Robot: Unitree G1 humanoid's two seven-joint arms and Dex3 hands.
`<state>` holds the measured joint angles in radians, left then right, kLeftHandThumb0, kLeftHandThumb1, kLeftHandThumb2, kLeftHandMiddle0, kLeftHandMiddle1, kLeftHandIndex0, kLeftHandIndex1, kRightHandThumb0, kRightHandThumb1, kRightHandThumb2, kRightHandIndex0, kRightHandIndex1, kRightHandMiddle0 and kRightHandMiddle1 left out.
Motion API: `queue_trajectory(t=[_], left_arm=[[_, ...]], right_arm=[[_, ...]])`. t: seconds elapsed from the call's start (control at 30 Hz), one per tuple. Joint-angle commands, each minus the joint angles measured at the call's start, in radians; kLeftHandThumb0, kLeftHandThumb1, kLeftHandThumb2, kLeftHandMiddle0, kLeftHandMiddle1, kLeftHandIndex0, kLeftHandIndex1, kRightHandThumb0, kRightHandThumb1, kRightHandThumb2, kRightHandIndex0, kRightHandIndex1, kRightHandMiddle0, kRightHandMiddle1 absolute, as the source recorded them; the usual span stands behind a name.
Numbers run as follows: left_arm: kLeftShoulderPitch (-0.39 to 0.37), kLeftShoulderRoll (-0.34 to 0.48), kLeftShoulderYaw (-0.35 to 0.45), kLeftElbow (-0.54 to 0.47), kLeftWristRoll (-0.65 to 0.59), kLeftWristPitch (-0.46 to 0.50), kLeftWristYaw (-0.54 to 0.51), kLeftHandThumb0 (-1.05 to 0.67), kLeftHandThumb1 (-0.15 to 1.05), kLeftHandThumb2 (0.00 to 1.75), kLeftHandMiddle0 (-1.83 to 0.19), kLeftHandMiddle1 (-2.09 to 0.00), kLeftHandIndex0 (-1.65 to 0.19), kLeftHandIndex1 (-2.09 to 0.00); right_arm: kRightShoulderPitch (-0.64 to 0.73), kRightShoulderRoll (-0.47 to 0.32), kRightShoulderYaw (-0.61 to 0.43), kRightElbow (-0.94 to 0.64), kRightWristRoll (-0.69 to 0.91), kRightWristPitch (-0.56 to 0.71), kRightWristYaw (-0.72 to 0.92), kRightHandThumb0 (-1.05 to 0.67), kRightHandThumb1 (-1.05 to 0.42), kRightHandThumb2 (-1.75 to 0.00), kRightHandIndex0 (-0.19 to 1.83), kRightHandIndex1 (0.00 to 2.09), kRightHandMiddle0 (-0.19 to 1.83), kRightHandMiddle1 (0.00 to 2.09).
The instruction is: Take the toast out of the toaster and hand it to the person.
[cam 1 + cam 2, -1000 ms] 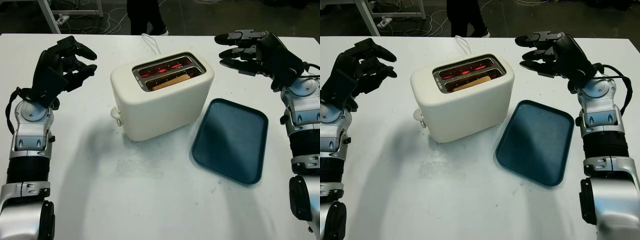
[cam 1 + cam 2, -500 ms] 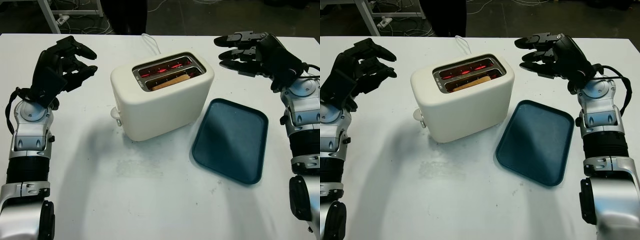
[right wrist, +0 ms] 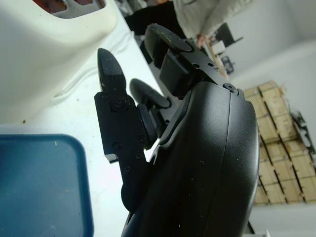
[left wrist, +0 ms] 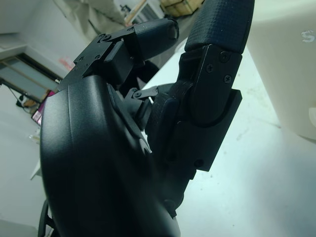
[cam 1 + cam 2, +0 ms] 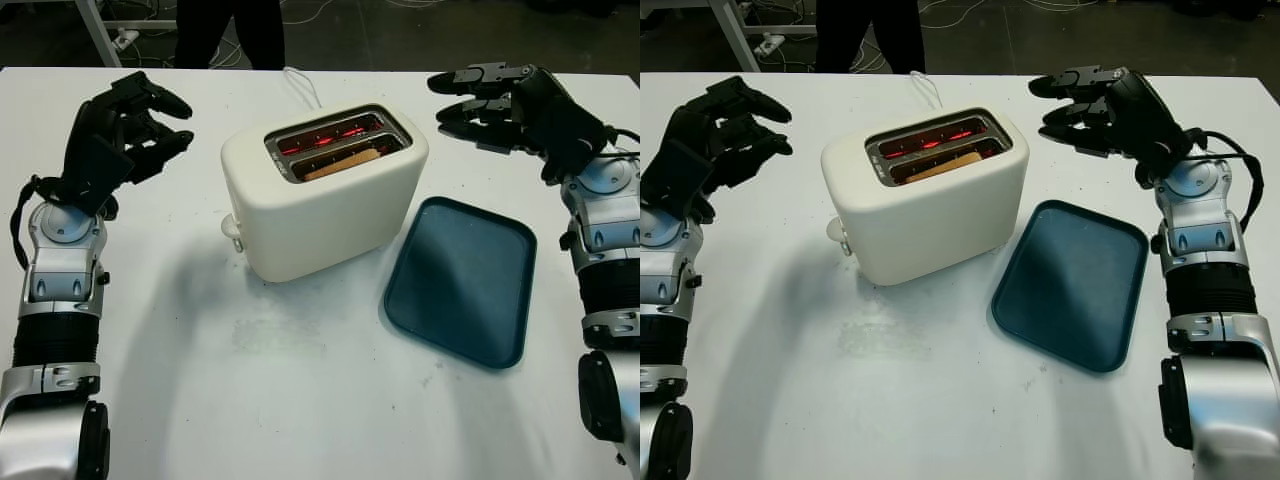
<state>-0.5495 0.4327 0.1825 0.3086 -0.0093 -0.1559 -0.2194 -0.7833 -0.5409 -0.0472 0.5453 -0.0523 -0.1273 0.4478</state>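
1. Toaster (image 5: 325, 195): a cream two-slot appliance standing near the middle of the white table (image 5: 300, 400), set at an angle. Both slots glow red inside, and a white cord (image 5: 300, 85) runs from its back toward the far edge.
2. Toast (image 5: 342, 165): one slice, sitting in the slot nearer the robot, only its tan top edge showing just below the slot rim. It has not yet been taken out.
3. Tray (image 5: 463, 280): a dark blue tray lying flat just to the right of the toaster, with nothing on it.
4. Left hand (image 5: 125, 125): raised above the table to the left of the toaster, well apart from it, holding nothing, with its fingers loosely curled.
5. Right hand (image 5: 510, 100): raised to the right of the toaster's far corner, near it but not touching. It holds nothing, and its fingers (image 5: 1070, 100) reach out toward the toaster.
6. Person (image 5: 228, 30): dark-clothed legs standing beyond the far edge of the table.
7. Handling (judgement): the slice is likely light, stiff and brittle, and probably hot. It should be pinched gently by its exposed top edge and lifted straight up, clear of the glowing elements; a hard squeeze could crumble it.
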Motion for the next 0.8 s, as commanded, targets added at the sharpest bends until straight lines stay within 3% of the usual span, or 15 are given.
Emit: queue_trajectory(t=[0.0, 0.77], left_arm=[[0.008, 0.011, 0.002, -0.002, 0.003, -0.016, 0.005, -1.05, 0.92, 0.19, -0.66, -1.26, -0.54, -1.24], [0.010, 0.010, 0.001, -0.006, 0.005, -0.017, 0.010, -1.05, 0.92, 0.20, -0.65, -1.26, -0.53, -1.24]], right_arm=[[-0.010, 0.002, -0.002, 0.002, 0.003, -0.016, -0.006, -0.28, -0.92, -0.04, 0.63, 0.49, 0.78, 0.02], [-0.011, 0.001, 0.000, -0.009, 0.003, 0.004, -0.004, -0.27, -0.92, -0.05, 0.62, 0.52, 0.78, 0.01]])
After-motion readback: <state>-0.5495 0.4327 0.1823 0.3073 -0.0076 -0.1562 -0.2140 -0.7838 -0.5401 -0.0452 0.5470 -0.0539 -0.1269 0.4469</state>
